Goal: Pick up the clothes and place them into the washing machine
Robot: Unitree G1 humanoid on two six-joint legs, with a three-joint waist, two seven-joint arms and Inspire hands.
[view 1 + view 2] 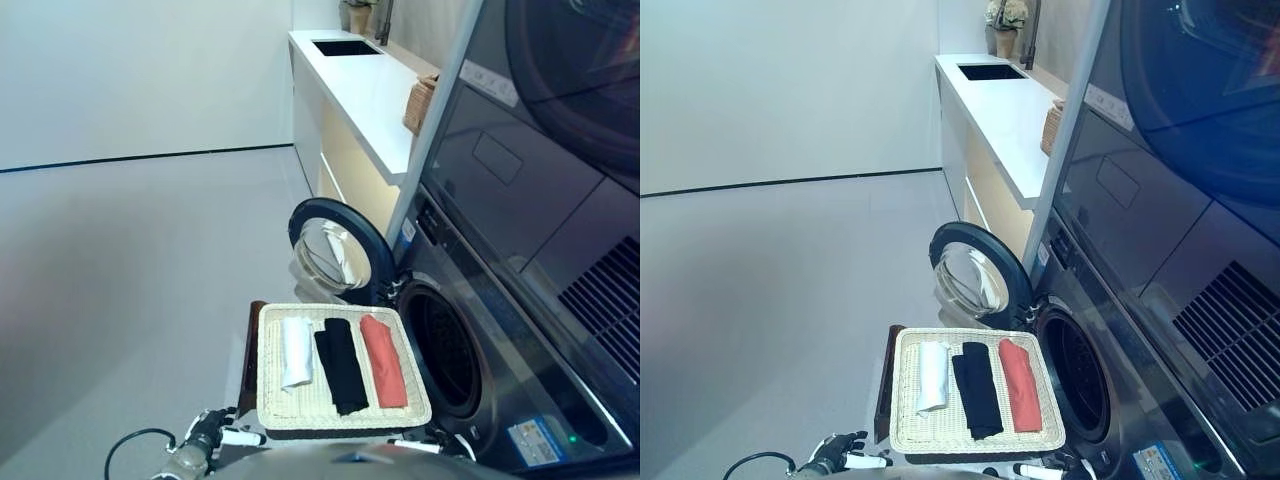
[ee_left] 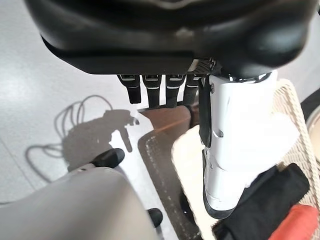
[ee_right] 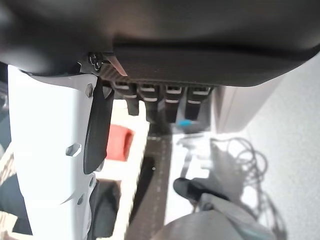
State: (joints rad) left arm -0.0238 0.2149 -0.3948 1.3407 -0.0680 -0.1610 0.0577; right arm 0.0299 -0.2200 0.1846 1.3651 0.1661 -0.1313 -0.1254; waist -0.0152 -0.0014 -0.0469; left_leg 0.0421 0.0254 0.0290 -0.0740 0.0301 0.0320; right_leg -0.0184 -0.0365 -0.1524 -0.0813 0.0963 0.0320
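Note:
A flat woven basket sits on a dark stand in front of me. It holds three folded clothes side by side: a white one, a black one and a red one. To its right, the washing machine's round drum opening gapes, and its door is swung open behind the basket. My left hand hangs low at the basket's near left corner, fingers relaxed and empty. My right hand hangs at the near right corner, also relaxed and holding nothing.
A second appliance is stacked above the washer on the right. A long white counter with a sink and a small wicker box runs behind. Grey floor spreads out to the left. The dark stand juts out past the basket's left side.

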